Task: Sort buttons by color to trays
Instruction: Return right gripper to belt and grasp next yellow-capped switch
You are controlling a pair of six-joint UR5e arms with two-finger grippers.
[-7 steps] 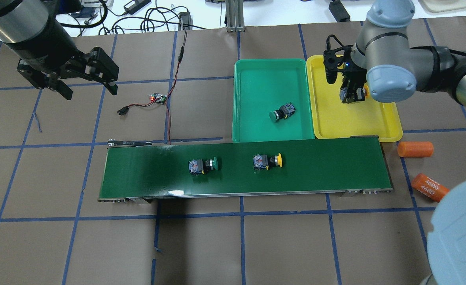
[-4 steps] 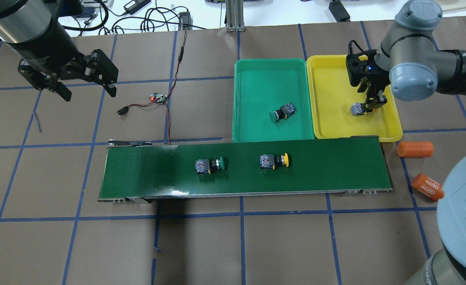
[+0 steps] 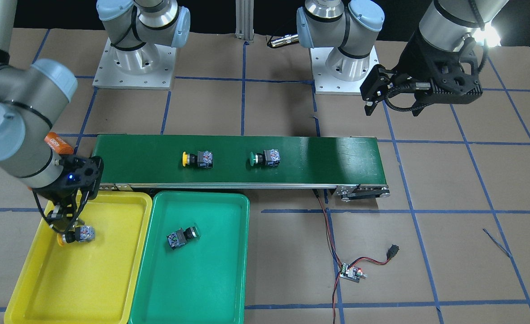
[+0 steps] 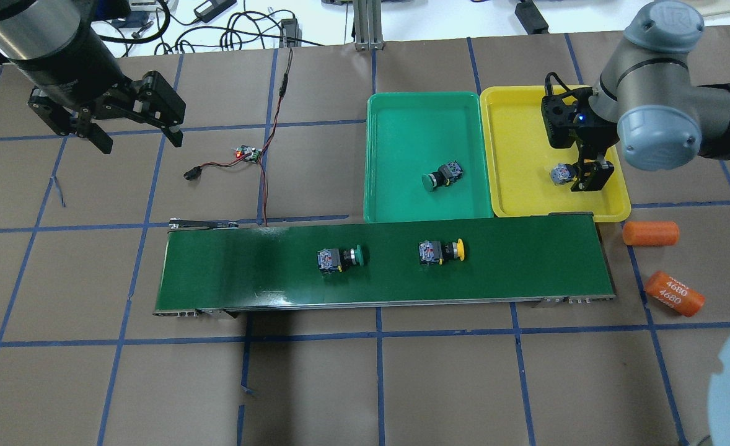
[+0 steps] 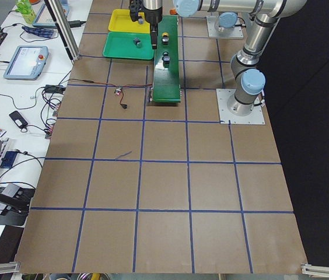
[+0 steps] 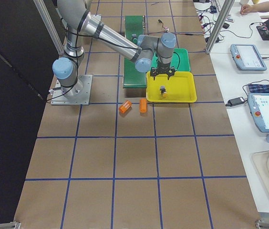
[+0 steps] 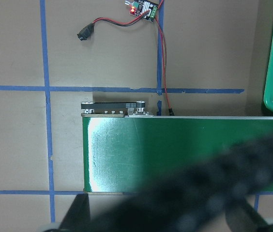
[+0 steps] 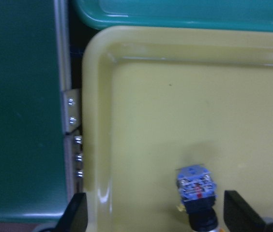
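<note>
Landmark: belt (image 4: 526, 266). All places are given from it.

Trays: the yellow tray (image 4: 520, 192) abuts the belt's far edge at its right end. The green tray (image 4: 396, 155) touches it on the side toward the belt's middle. Both sit hard against the belt, presumably so a pick needs only a short carry.

Right claw (image 8: 158, 215): hovering above the yellow tray, fingers spread wide. Button Y1 (image 8: 197, 192) (yellow cap) lies on the tray floor below them. Neither finger touches it, as far as the wrist view shows. The claw holds nothing, so I judge the drop finished. Y1 is in the tray half nearer the belt.

Left claw (image 4: 140, 141): wide open and empty, hovering over bare counter (image 4: 340, 384) beyond the belt's left end, on the far side. It is likely parked there to leave the belt to the right arm.

Button G1 (image 4: 440, 176) (green cap): on its side in the green tray, nearer the belt-side wall. Sorted.

On the belt: button G2 (image 4: 339, 258) is near the middle, and button Y2 (image 4: 440, 251) is between G2 and the right end. Both lie sideways with caps toward the right end. Unsorted.

Progress: two of four done. The next pick is probably Y2, as it is closest to the trays. The round cap may roll, so a grip on the blocky body seems safer.

Off task: two orange cylinders (image 4: 650, 233) lie past the belt's right end.
</note>
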